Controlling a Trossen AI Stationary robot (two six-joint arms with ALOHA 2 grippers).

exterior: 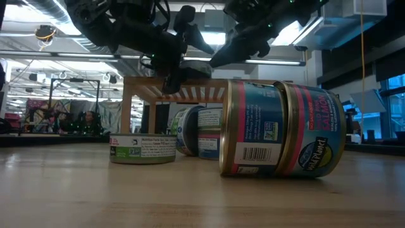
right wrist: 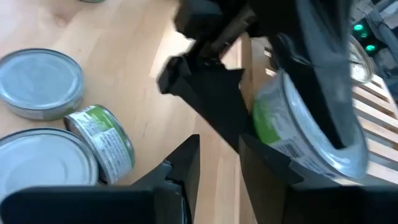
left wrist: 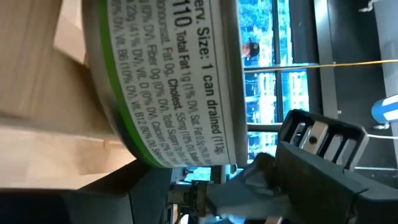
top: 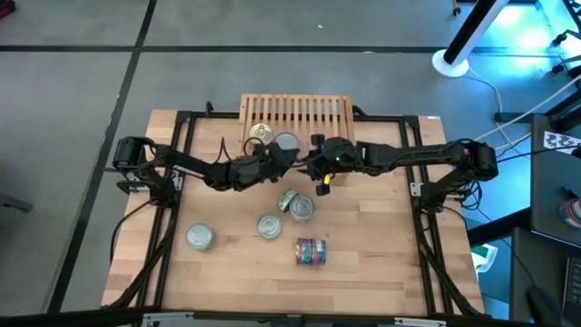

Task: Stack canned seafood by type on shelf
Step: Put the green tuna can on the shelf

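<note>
High view shows me both arms reaching inward to meet just in front of the shelf (top: 296,114), which sits at the far edge of the worktop (top: 227,272); the left tool (top: 272,156) is at the shelf's front edge, clamped on a green-labelled tin (top: 286,143) with a silver lid, and that tin sits at the front of the slats; a gold-lidded tin (top: 259,134) lies on the slatted top just beside it, toward the left arm's side; the right tool (top: 320,168) hangs close by, just off the shelf's front, and from the right wrist view its two fingers (right wrist: 184,163) stand a little apart with nothing between them.

My left wrist view is filled by the held tin's label (left wrist: 180,74), printed with nutrition text above a green band, with light wood of the shelf (left wrist: 37,93) behind it; the right wrist view shows the same tin (right wrist: 298,134) tilted in the other arm's dark fingers against the shelf's slats (right wrist: 373,99).

On the open worktop nearer me I count more tins: a silver-lidded one (top: 200,237) alone toward the left; another silver-lidded one (top: 269,225) near the middle, touching or just beside a pair of tins (top: 297,205), one of them on its side; and a blue-and-red labelled stack (top: 311,252) lying on its side, nearest the front; in the low view that stack (exterior: 281,128) lies in front of everything, with a flat tin (exterior: 143,148) to its left and the shelf's legs (exterior: 130,104) behind.
</note>
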